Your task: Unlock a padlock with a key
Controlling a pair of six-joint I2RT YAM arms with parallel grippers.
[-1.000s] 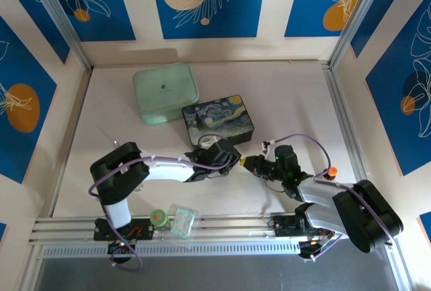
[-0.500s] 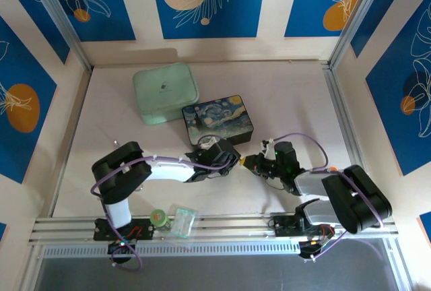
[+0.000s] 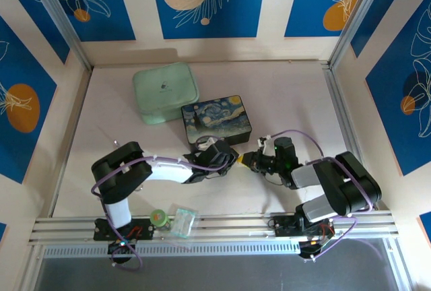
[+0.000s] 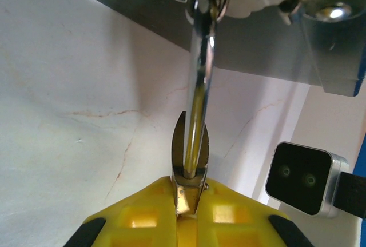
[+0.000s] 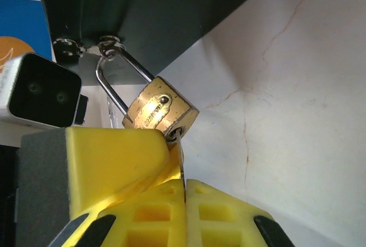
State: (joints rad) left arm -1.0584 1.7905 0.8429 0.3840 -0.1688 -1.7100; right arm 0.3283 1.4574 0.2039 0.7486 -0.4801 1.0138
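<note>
Near the starry-night box (image 3: 217,117), the left gripper (image 4: 187,207) clamps the brass padlock (image 5: 161,111) hanging from its latch (image 5: 106,46); the right gripper (image 5: 184,192) pinches the key (image 5: 180,154), tip in the keyhole (image 5: 173,133); an off-axis twist could bend it or wrench the padlock free.

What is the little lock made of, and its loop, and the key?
The padlock body looks like brass: yellow-gold, lightly scuffed, with stamped lettering. Its shackle looks like polished steel, silvery and mirror-bright. The key, pinched by the right gripper, is thin silvery metal, probably steel, though I can't be sure.
</note>
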